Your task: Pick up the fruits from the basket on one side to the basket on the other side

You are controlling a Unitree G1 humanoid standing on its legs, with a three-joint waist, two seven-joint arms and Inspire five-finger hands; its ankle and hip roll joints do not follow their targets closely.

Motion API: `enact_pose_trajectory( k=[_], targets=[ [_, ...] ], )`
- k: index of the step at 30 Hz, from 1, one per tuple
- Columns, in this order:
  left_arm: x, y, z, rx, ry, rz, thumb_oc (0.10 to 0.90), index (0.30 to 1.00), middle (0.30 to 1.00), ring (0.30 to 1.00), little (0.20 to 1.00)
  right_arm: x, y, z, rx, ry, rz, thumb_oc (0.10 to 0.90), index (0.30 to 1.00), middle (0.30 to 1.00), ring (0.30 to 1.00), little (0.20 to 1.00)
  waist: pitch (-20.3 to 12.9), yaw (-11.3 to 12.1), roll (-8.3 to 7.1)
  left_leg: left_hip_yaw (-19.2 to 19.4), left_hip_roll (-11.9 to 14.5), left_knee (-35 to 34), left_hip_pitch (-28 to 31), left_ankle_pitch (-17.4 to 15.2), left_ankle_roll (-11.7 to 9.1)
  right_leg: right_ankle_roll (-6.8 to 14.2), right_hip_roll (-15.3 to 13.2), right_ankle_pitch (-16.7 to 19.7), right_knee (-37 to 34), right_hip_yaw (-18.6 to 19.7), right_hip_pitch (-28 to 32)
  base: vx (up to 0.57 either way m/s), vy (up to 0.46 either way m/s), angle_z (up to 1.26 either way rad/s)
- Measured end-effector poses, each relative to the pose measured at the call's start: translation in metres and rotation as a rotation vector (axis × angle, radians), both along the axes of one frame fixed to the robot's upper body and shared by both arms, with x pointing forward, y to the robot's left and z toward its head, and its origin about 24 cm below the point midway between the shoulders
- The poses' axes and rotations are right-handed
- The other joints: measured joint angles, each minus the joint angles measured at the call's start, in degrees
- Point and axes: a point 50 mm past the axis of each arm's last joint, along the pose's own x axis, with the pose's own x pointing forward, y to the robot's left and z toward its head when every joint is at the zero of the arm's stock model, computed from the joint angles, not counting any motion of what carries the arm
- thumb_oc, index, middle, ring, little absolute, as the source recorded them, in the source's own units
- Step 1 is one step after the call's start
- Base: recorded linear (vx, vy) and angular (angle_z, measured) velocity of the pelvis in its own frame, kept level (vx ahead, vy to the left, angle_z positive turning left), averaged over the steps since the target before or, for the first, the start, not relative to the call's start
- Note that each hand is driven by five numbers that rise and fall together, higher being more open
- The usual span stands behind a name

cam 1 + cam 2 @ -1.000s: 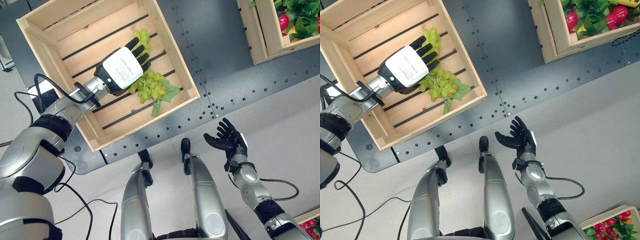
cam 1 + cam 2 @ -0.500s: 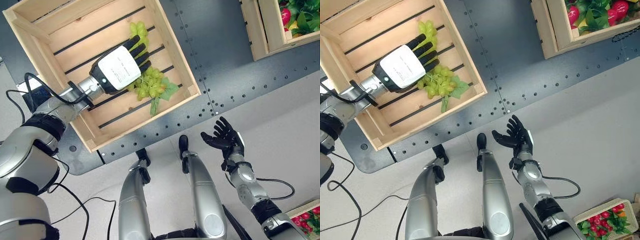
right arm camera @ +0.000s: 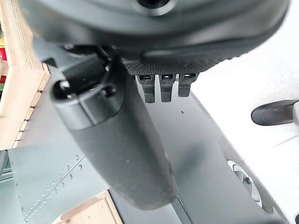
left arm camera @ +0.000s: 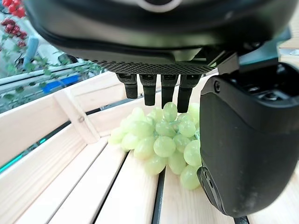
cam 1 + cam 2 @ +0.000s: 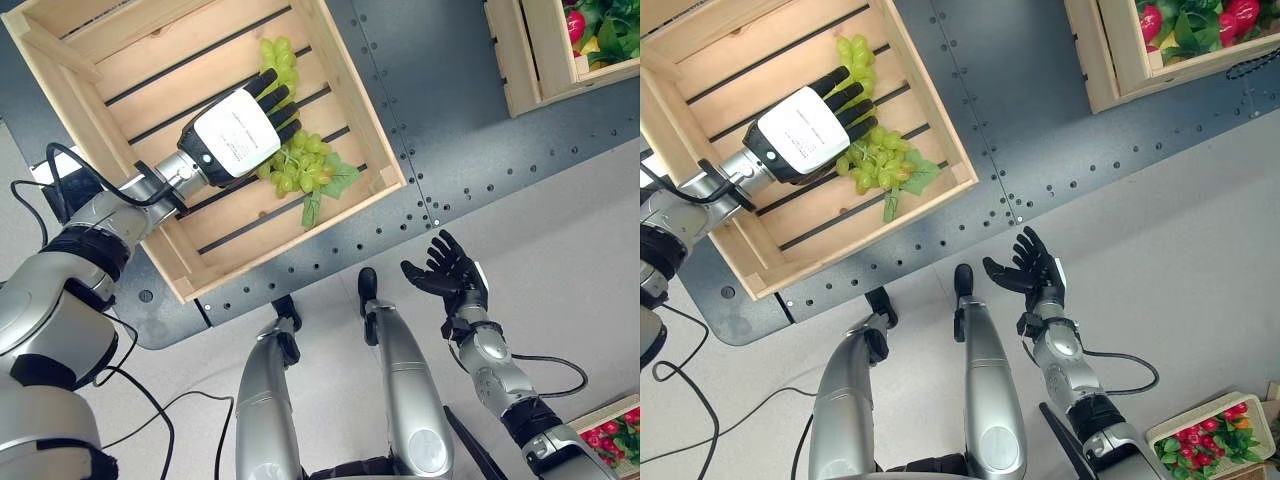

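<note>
Left hand (image 5: 238, 125) is inside the slatted wooden crate (image 5: 355, 95) on the robot's left, palm down over the crate floor, fingers straight and spread; nothing is gripped. A bunch of green grapes (image 5: 300, 168) with a leaf lies on the slats just beside and partly under the fingertips; a smaller part of the same bunch lies beyond the fingers, nearer the crate's far wall. In the left wrist view the grapes (image 4: 163, 142) rest on the wooden slats below the straight fingers (image 4: 149, 91), with the thumb beside them; whether the fingers touch the fruit cannot be told. The crate sits on a dark perforated table (image 5: 440, 120). Right hand (image 5: 452, 280) is held out over the pale floor in front of the table edge, palm up, fingers extended and relaxed, empty. A second wooden crate (image 5: 1110, 60) stands on the table on the robot's right, holding green leaves and red fruits. A small crate (image 5: 1210, 435) with red fruits and leaves stands on the floor by the right arm.
</note>
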Motion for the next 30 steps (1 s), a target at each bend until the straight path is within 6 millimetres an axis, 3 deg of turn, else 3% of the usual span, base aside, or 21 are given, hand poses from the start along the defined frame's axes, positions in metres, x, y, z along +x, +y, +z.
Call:
enact_pose_trajectory(
  k=[15, 16, 17, 18, 30],
  targets=[
    [0.008, -0.021, 0.022, 0.12, 0.108, 0.049, 0.8, 0.9, 0.9, 0.9, 0.9, 0.004, 0.005, 0.004, 0.011, -0.014, 0.007, 0.8, 0.9, 0.9, 0.9, 0.9, -0.1, 0.2, -0.13, 0.8, 0.0, 0.7, -0.6, -0.5, 0.7, 0.8, -0.1, 0.6, -0.4, 1.0, -0.6, 0.0, -0.002, -0.01],
    [0.009, -0.023, 0.024, 0.138, 0.118, 0.055, 0.679, 0.719, 0.719, 0.719, 0.719, 0.004, 0.006, 0.003, 0.014, -0.014, 0.008, 0.8, 0.9, 0.9, 0.9, 0.9, -0.1, 0.0, -0.13, 0.8, 0.0, 0.7, -0.5, -0.6, 0.8, 0.9, -0.2, 0.6, -0.5, 1.0, -0.5, 0.0, 0.0, 0.0],
    [0.009, -0.024, 0.025, 0.145, 0.123, 0.059, 0.587, 0.58, 0.58, 0.58, 0.58, 0.004, 0.006, 0.003, 0.017, -0.013, 0.008, 0.8, 0.9, 0.9, 0.9, 0.9, -0.1, 0.0, -0.13, 0.9, 0.0, 0.7, -0.5, -0.6, 0.8, 0.9, -0.2, 0.6, -0.5, 1.0, -0.4, 0.0, 0.0, 0.0],
    [0.01, -0.026, 0.027, 0.153, 0.131, 0.065, 0.4, 0.3, 0.3, 0.3, 0.3, 0.004, 0.007, 0.003, 0.02, -0.014, 0.01, 0.8, 0.9, 0.9, 0.9, 0.9, -0.1, -0.1, -0.13, 0.9, -0.1, 0.7, -0.4, -0.6, 0.8, 0.9, -0.2, 0.7, -0.7, 1.0, -0.3, 0.0, 0.0, 0.0],
    [0.011, -0.038, 0.011, 0.266, 0.274, 0.131, 0.4, 0.3, 0.3, 0.3, 0.3, 0.003, 0.012, -0.001, 0.044, 0.013, -0.005, 0.8, 0.9, 0.9, 0.9, 0.9, -0.1, -0.4, -0.19, 1.2, 0.0, 0.6, 3.6, -1.1, 0.7, 1.0, 0.2, 1.0, -1.3, 1.2, 3.8, 0.0, -0.006, -0.01]
  ],
)
